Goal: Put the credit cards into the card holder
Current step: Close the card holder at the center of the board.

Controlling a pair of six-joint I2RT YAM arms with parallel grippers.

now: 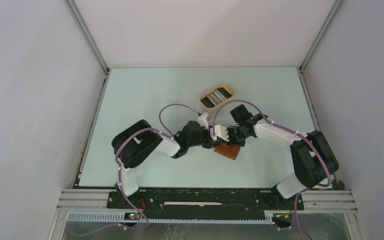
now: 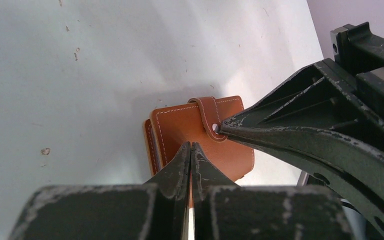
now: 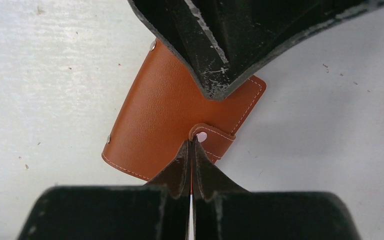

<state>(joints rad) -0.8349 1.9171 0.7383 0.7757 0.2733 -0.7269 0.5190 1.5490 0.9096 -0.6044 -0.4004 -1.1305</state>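
The card holder (image 1: 228, 151) is a reddish-brown leather wallet lying folded shut on the table between both arms. In the left wrist view my left gripper (image 2: 191, 145) is shut, its tips resting on the holder's face (image 2: 177, 125). My right gripper (image 3: 192, 142) is also shut. Its tips touch the closing tab (image 3: 219, 141) right at the snap, and whether they pinch the tab's edge does not show. The credit cards (image 1: 217, 96), black, grey and white, lie together in a beige oval tray farther back.
The beige oval tray (image 1: 228, 88) stands a short way behind the two grippers. White walls enclose the pale table (image 1: 145, 90) on the left, right and back. Both arms fold inward, with cables looping above them.
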